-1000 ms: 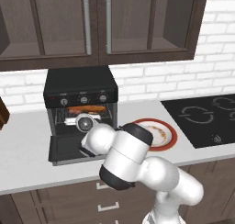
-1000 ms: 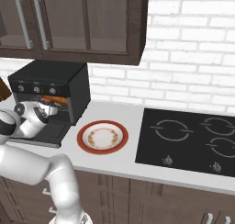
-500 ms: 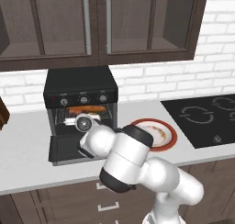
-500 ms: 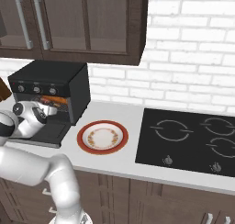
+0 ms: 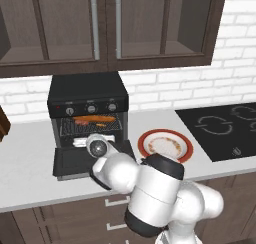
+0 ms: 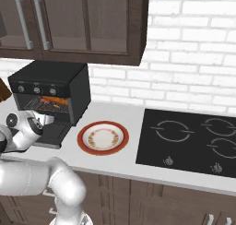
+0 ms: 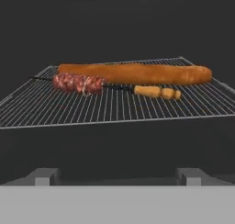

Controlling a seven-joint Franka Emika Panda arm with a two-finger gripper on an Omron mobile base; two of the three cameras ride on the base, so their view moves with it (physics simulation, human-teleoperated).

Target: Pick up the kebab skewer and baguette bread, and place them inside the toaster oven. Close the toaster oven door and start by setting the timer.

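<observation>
Both food items already lie inside the toaster oven, on its wire rack: the baguette bread runs crosswise along the back, and the kebab skewer lies parallel just in front of it, touching or nearly so. Your hand sits at the oven mouth with its fingers spread wide and nothing between them, looking straight in at the rack from slightly above its level. The toaster oven door hangs dropped open, flat over the surface, and it lies under and just in front of your hand, its long axis side to side like the loaf. Judging from this, loading looks done; your next move turns on getting beneath the door's free front edge, which means backing out and down first.
</observation>
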